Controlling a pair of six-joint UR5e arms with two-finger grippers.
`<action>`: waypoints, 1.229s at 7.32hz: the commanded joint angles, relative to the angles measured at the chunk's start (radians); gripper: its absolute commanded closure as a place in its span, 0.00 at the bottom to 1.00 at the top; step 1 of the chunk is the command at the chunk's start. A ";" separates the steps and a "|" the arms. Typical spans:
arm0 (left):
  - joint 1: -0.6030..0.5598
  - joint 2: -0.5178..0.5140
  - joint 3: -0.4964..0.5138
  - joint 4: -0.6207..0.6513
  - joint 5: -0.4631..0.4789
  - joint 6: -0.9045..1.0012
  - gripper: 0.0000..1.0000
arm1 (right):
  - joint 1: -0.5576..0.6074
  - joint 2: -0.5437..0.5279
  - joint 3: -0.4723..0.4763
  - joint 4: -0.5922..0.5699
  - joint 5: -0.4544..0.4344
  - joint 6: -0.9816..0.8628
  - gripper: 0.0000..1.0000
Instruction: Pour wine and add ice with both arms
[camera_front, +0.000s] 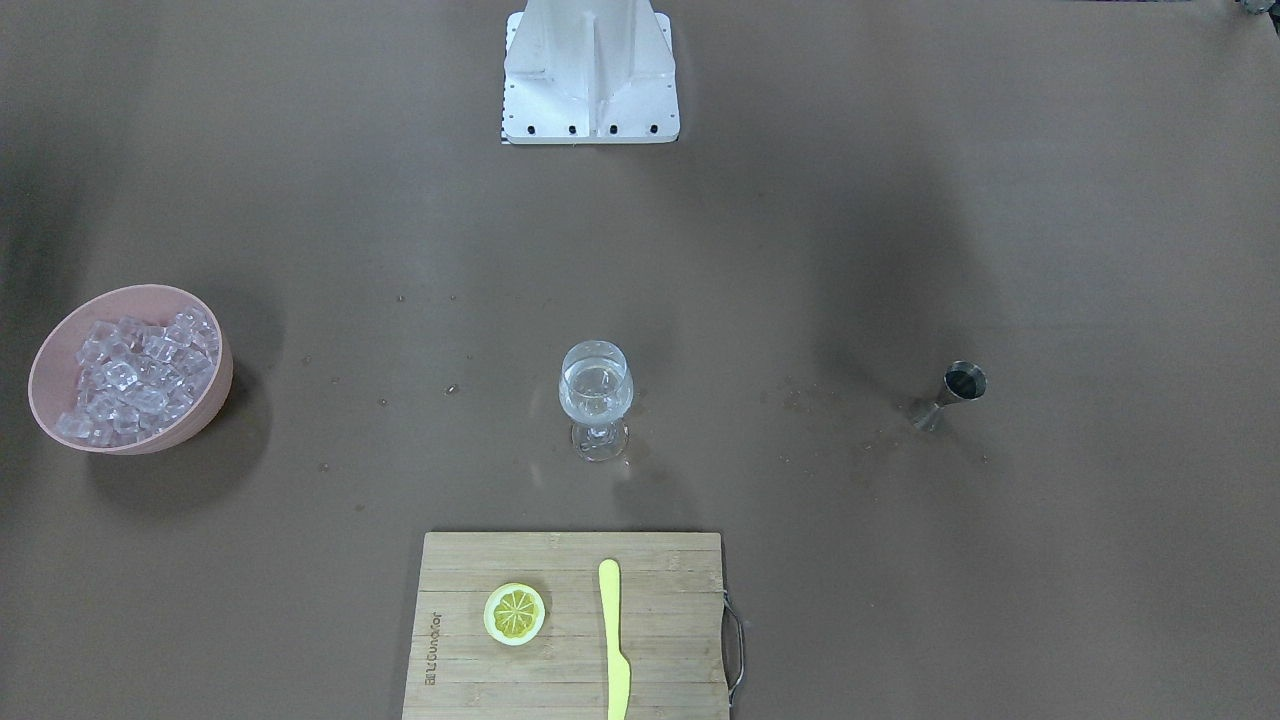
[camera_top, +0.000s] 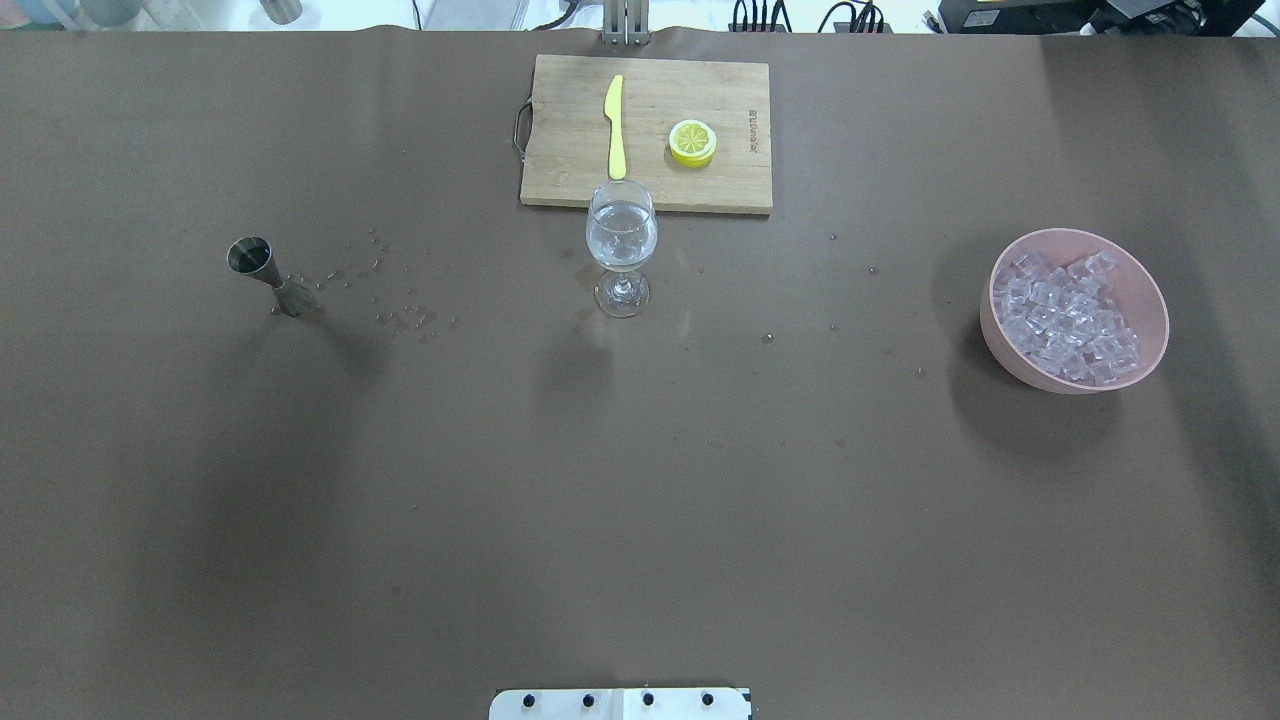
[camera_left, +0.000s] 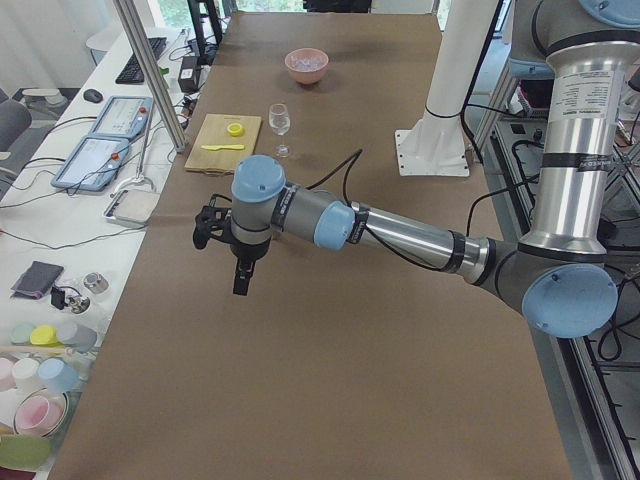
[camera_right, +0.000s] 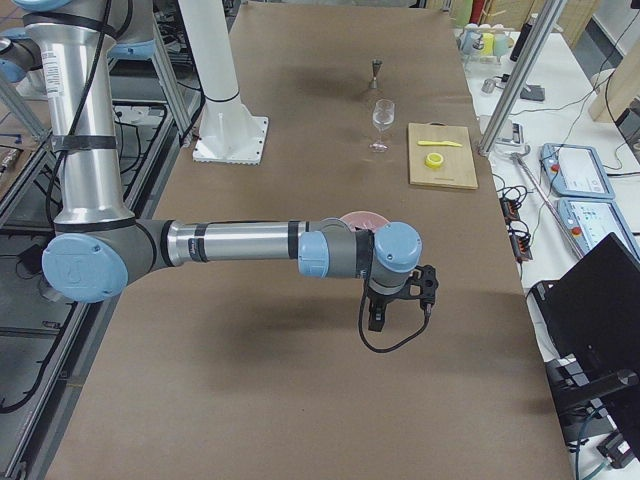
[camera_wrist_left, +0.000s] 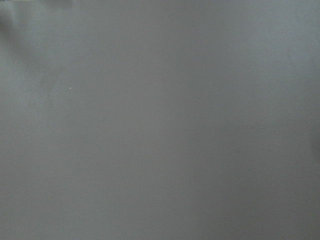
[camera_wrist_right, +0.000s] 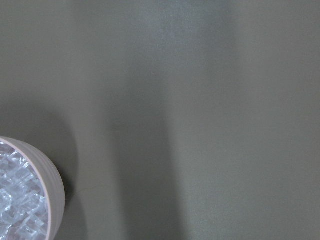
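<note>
The wine (camera_front: 596, 398) sits in a glass (camera_front: 599, 441) at the middle of the table (camera_front: 900, 600), just beside the board (camera_front: 665, 640) at the far edge. The ice (camera_front: 135, 375) fills a bowl (camera_front: 219, 395) toward the table's right end, and a jigger (camera_front: 952, 394) stands toward its left. The left gripper (camera_left: 240, 285) and the right gripper (camera_right: 376, 320) hang over the table; how wide either stands cannot be told.

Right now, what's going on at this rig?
Neither arm seems to hold anything. The left end effector hangs over bare table; the right end effector hangs near the pink bowl, where the ice sits heaped. The wine glass at centre holds clear liquid, and the jigger stands upright on the robot's left side.
</note>
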 joint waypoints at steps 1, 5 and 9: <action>0.185 -0.017 -0.176 0.004 0.100 -0.434 0.02 | 0.000 0.000 0.003 0.000 0.004 -0.003 0.00; 0.683 -0.031 -0.329 0.004 0.644 -1.027 0.02 | -0.023 0.000 0.004 0.002 0.004 0.006 0.00; 1.024 -0.062 -0.285 0.024 1.124 -1.241 0.02 | -0.033 0.000 0.006 0.003 0.004 0.006 0.00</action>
